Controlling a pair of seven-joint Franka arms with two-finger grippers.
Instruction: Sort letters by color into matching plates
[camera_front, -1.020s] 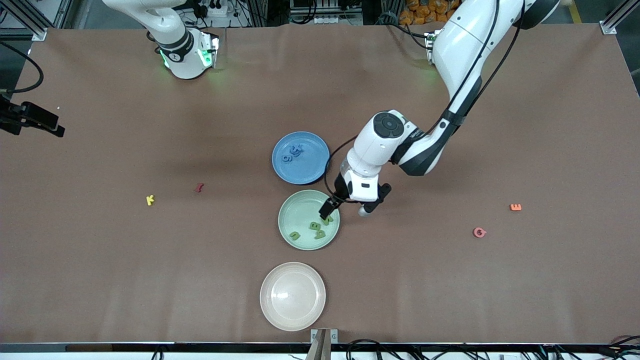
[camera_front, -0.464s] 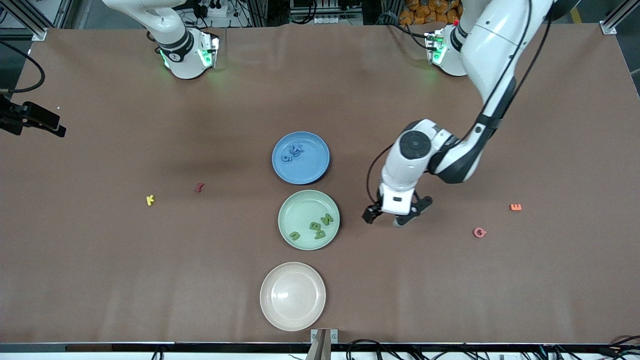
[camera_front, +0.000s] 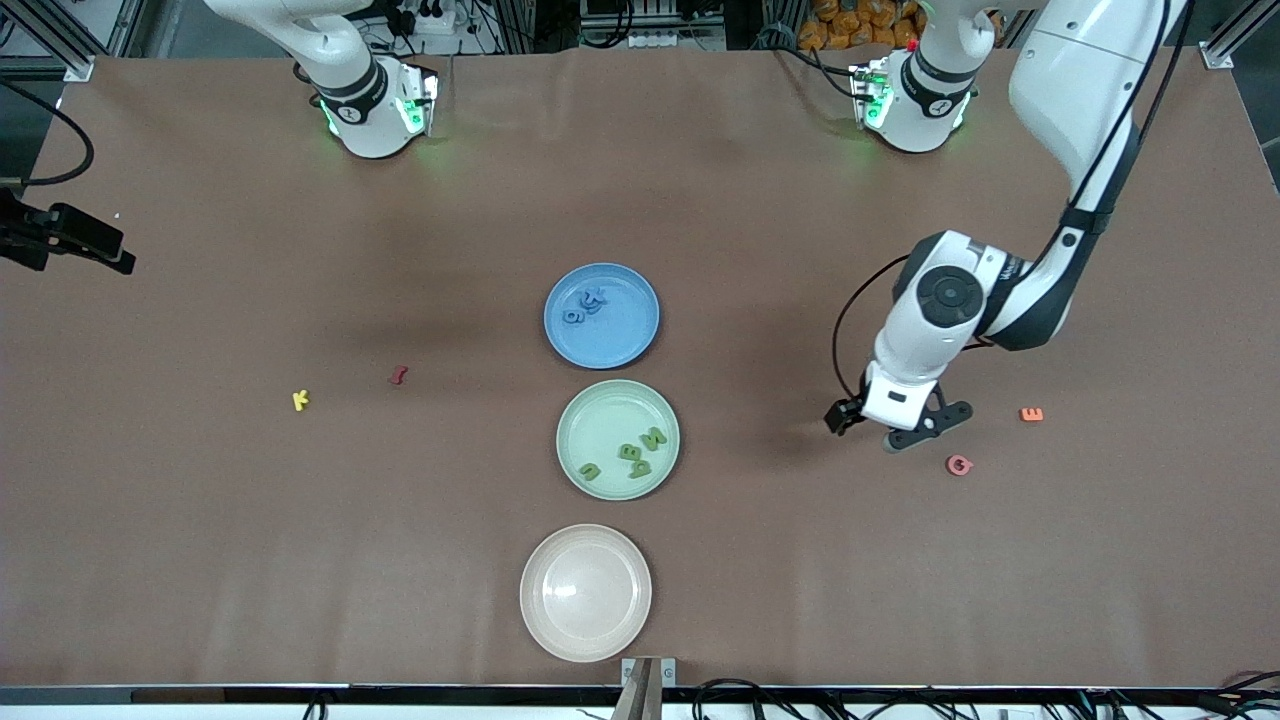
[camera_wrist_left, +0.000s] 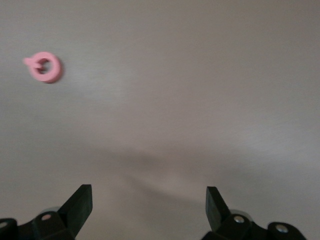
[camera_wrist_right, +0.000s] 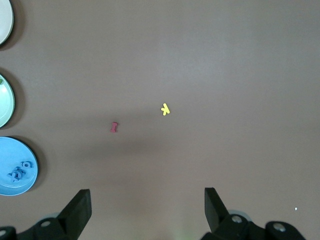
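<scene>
Front view showed the three plates in a column at the middle of the table: the blue plate (camera_front: 602, 315) farthest from the camera with blue letters (camera_front: 584, 304) in it, the green plate (camera_front: 617, 439) nearer with green letters (camera_front: 632, 457) in it, and the cream plate (camera_front: 585, 592) nearest and empty. This order probably let each arm reach every plate from its own end. The left gripper (camera_front: 886, 428) hung over bare table toward the left arm's end, with its fingers (camera_wrist_left: 80, 202) spread wide and nothing between them, which fitted an approach to a new piece. The pink letter (camera_front: 959, 464) lay near it, and the orange letter (camera_front: 1031, 414) a little farther from the camera. Toward the right arm's end, the yellow letter (camera_front: 300, 400) and the red letter (camera_front: 399, 376) were lying apart on the table. The right gripper (camera_wrist_right: 147, 212) waited high over that end, also open and empty. I judged that the pink letter was the next target.
</scene>
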